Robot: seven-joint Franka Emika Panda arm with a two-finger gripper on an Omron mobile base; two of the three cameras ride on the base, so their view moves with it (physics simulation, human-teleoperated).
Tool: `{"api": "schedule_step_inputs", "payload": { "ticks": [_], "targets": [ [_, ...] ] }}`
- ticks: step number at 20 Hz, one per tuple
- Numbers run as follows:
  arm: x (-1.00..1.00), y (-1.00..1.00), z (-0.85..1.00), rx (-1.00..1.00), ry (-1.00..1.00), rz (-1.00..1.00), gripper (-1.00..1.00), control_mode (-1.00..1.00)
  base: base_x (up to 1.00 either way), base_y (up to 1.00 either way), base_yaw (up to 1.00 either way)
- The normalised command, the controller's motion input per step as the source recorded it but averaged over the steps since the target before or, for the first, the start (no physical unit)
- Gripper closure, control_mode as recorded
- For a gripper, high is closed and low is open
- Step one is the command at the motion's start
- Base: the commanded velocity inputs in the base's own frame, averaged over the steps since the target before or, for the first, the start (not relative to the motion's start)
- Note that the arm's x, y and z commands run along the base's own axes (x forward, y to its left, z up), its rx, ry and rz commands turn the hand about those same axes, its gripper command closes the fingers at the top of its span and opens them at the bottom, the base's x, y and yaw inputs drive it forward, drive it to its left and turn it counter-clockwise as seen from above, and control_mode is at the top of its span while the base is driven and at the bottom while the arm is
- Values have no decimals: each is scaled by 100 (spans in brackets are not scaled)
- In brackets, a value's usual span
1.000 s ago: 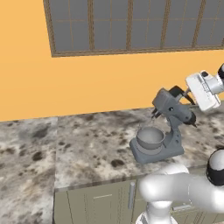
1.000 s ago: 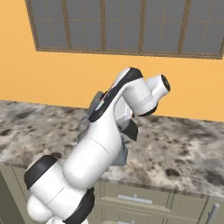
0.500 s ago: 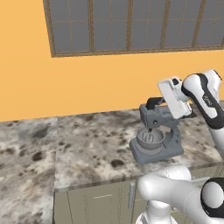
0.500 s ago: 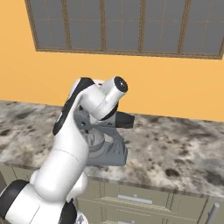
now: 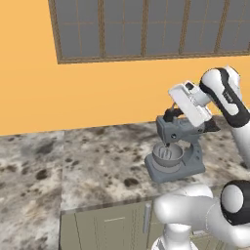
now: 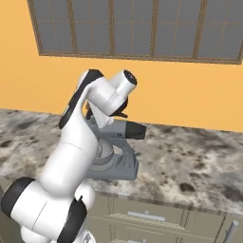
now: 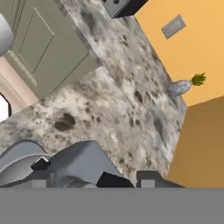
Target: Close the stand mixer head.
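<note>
Where the orange wall meets it, a speckled grey-brown stone counter (image 5: 97, 156) runs across the room, with pale grey-green cabinet doors (image 5: 112, 227) below its front edge and a dark-framed grid window (image 5: 146, 27) above. Near the counter's front edge stands a small grey stand mixer, whose round silver-grey bowl (image 5: 167, 155) sits on its base; what the bowl holds is hard to make out beyond a faint whisk shape. Over the bowl lies the blocky slate-grey stand mixer head (image 5: 178, 132), roughly level. Just above it hovers the white arm's two-finger gripper (image 5: 172, 113), its fingers largely hidden behind the hand, so I cannot tell how far they are spread. From the right base camera the arm covers only part of the mixer. Through the hand camera, a small grey vase with a green sprig (image 7: 183, 85) stands at the counter's wall edge.
</note>
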Motion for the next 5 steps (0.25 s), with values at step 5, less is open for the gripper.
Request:
{"api": "schedule_step_inputs", "payload": {
  "ticks": [5],
  "targets": [
    [-57,62,30,-35,-24,6,-100,-100,0,0,0]
  ]
}}
